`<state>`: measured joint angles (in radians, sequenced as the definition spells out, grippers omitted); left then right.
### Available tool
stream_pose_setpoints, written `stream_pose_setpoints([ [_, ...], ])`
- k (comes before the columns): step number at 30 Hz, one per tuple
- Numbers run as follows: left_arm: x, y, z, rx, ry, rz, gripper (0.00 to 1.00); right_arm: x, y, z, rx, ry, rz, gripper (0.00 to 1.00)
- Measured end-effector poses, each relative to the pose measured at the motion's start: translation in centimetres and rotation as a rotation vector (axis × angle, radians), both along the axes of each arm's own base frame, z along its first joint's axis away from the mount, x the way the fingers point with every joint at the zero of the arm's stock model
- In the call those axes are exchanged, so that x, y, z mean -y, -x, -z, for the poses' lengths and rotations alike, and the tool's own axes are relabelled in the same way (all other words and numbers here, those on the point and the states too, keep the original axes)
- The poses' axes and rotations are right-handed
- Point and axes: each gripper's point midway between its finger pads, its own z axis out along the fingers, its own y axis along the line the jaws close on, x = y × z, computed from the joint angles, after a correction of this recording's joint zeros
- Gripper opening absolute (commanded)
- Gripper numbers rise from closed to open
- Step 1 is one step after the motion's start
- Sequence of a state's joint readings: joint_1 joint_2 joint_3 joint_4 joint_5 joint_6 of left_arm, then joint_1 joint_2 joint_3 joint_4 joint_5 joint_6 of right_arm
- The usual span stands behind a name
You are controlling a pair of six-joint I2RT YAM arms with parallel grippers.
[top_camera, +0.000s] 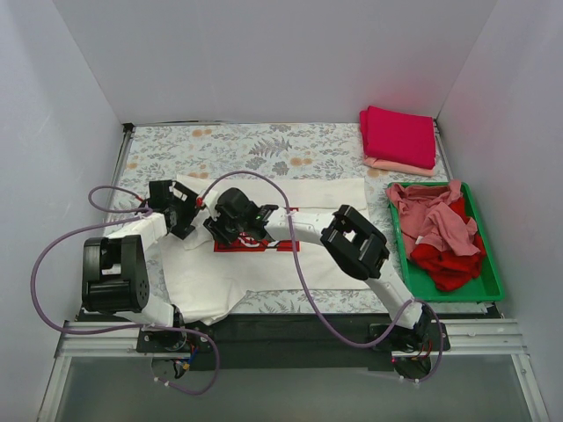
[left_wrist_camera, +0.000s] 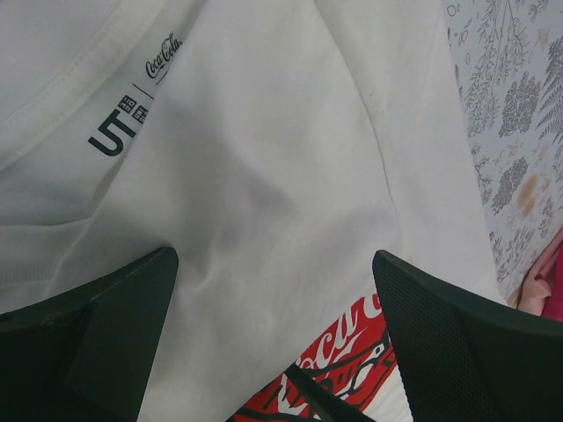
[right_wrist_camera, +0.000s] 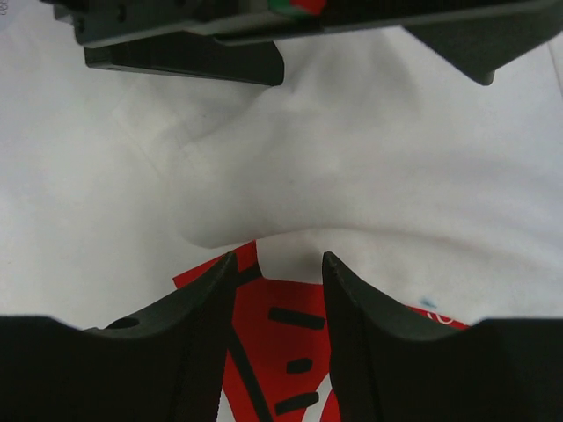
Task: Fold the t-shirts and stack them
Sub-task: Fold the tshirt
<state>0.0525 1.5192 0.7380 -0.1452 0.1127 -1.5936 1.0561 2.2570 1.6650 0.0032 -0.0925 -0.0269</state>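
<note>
Lying spread across the centre-left of the top view, the cream-white t-shirt [top_camera: 211, 281] rests on the floral tablecloth [top_camera: 246, 145], with its red logo print [top_camera: 255, 244] showing near the middle. Both arms reach in over it.

The left gripper [left_wrist_camera: 273, 259] hangs above the cloth near the printed neck label [left_wrist_camera: 114, 132]. Its jaws are wide apart and nothing is between them.

The right gripper [right_wrist_camera: 280, 259] sits low over the logo with its jaws partly drawn in. A lip of a white fold lies right at the tips, but I cannot tell whether they actually bite it.

At the upper right of the top view, a folded magenta t-shirt [top_camera: 400, 134] lies on a pale pink t-shirt [top_camera: 396, 165]. Below that pair, the green tray [top_camera: 493, 286] holds a crumpled dusty-pink t-shirt [top_camera: 435, 220] and a red t-shirt [top_camera: 449, 264].

The white shirt looks light and limp. It will likely sag and drag when lifted, and its layers may slide over each other. The best hold is probably a pinch on a seamed edge such as the collar, shoulder or hem, taken at two well-separated points so that the fold stays straight.
</note>
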Motion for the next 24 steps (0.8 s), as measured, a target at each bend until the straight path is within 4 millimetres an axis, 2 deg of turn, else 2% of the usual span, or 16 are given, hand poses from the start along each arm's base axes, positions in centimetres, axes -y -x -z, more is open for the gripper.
stream_pose_setpoints([
  [5,0.0,0.4,0.0,-0.002,-0.001,-0.001,0.94,-0.4,-0.3,1.1,0.005,0.015,0.003,0.50],
  [8,-0.1,0.5,0.0,-0.005,-0.004,-0.004,0.94,-0.4,-0.3,1.2,0.014,0.021,0.006,0.46],
  [14,-0.4,0.7,0.0,-0.011,-0.012,-0.016,0.94,-0.3,-0.7,1.3,0.057,0.043,0.027,0.14],
  [19,-0.6,0.8,0.1,-0.015,-0.014,-0.021,0.94,-0.2,-0.9,1.0,0.074,0.047,0.045,0.02],
  [24,-0.9,0.9,0.1,-0.021,-0.017,-0.034,0.94,1.3,-0.1,-0.4,0.064,0.059,0.051,0.01],
])
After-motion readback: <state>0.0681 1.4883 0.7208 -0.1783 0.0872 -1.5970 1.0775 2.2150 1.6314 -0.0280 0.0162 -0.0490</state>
